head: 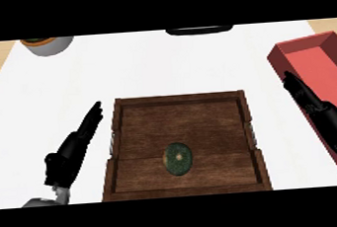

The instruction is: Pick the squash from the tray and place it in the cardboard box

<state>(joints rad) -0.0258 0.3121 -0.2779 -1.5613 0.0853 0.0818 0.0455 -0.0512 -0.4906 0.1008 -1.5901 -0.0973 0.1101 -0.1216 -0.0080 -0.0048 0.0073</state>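
On the white counter, we see the squash (179, 158) lying untouched in the wooden tray (178, 101) while both of our hands wait outside it.

At far left, near the counter's back edge, stands a grey pot (47, 45); below it our left hand (73, 149) sits just beside the tray's left wall, fingers straight and holding nothing. Moving right, the dark green squash lies in the tray's nearer half, roughly midway between the side walls, apart from either hand. Our right hand (319, 115) is likewise open, fingers extended, and overlaps the near edge of the red box (306, 49), which seems to be the target container though it looks red rather than cardboard. We judge the grasp has not begun; the right hand, nearest the box, appears best placed to do it.
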